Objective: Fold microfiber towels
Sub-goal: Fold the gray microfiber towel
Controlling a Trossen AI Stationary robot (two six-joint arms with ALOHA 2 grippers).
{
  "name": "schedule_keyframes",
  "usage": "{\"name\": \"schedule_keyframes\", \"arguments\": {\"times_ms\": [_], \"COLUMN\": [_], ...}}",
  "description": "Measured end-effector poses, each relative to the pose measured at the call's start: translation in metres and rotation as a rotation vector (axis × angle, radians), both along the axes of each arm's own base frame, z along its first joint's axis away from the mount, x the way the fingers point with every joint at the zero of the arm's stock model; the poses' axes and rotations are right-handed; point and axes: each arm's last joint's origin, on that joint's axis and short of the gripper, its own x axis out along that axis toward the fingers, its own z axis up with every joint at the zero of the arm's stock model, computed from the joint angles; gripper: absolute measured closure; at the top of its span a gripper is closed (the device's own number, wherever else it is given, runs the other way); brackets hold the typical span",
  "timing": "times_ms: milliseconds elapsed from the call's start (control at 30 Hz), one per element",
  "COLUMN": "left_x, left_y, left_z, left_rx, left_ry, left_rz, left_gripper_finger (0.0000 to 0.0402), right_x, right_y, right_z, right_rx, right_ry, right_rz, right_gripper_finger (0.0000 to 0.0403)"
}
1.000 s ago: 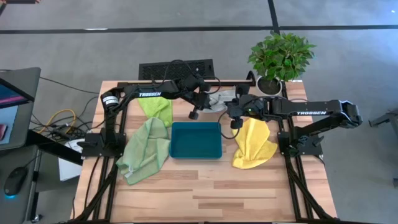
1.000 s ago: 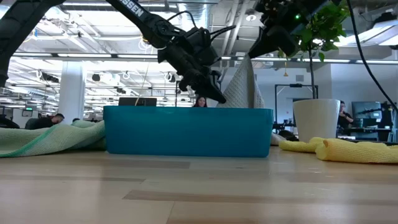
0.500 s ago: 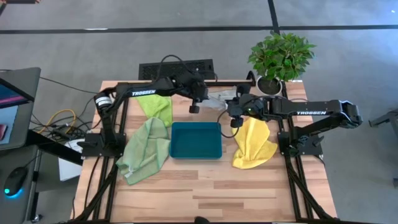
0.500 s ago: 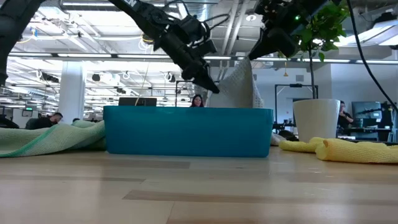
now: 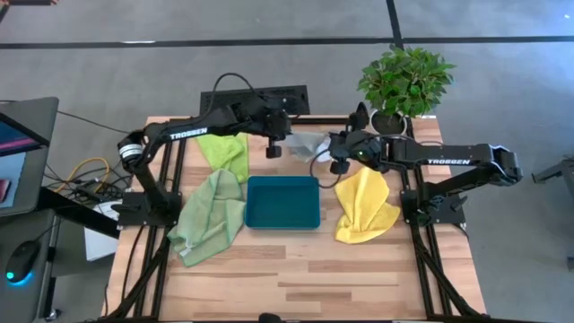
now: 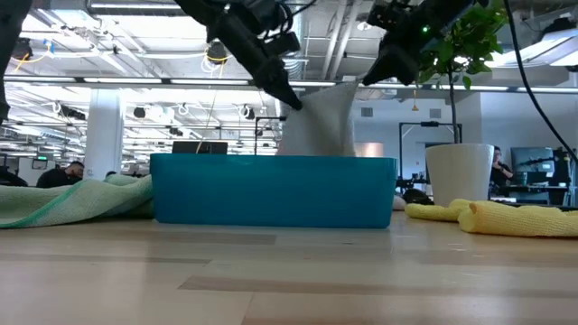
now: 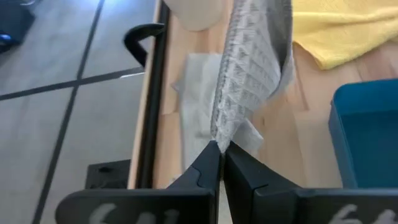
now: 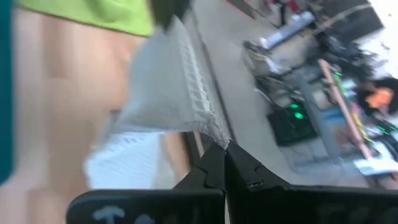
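The light grey towel [image 5: 305,144] hangs stretched above the counter [image 5: 296,278] behind the teal tray [image 5: 283,201], its waffle weave plain in both wrist views. The left pincer [image 7: 219,147] is clamped on one corner, the right pincer [image 8: 219,149] on another. From overhead, the lime green towel [image 5: 226,151], pale sage green towel [image 5: 208,215] and yellow towel [image 5: 366,206] lie crumpled around the rigid tray.

Grey towel [image 7: 255,74] waffle-textured cloth; tray [image 5: 283,203] smooth plastic; table [image 5: 296,278] wood.
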Motion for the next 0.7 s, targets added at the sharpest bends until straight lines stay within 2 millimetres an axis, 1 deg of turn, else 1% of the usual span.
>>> {"name": "schedule_keyframes", "arguments": {"times_ms": [167, 300, 400, 567, 700], "left_x": [-0.009, -0.015, -0.021, -0.031, -0.038], "left_y": [-0.003, -0.004, -0.005, -0.009, -0.010], "left_z": [0.016, 0.030, 0.043, 0.064, 0.076], "left_rx": [0.020, 0.028, 0.074, 0.128, 0.218], "left_ry": [-0.037, -0.098, -0.147, -0.225, -0.242], "left_rz": [0.088, 0.161, 0.213, 0.249, 0.285], "left_gripper_finger": [0.0401, 0.0401, 0.0401, 0.0401, 0.0401], "right_x": [0.001, 0.002, 0.003, 0.002, 0.000], "right_y": [-0.008, -0.016, -0.021, -0.031, -0.038], "right_z": [0.007, 0.019, 0.030, 0.046, 0.056], "right_rx": [-0.022, -0.070, -0.110, -0.166, -0.197], "right_ry": [-0.054, -0.090, -0.120, -0.147, -0.153], "right_rz": [-0.040, -0.051, -0.064, -0.079, -0.086], "right_gripper_finger": [0.0391, 0.0391, 0.0391, 0.0391, 0.0391]}}
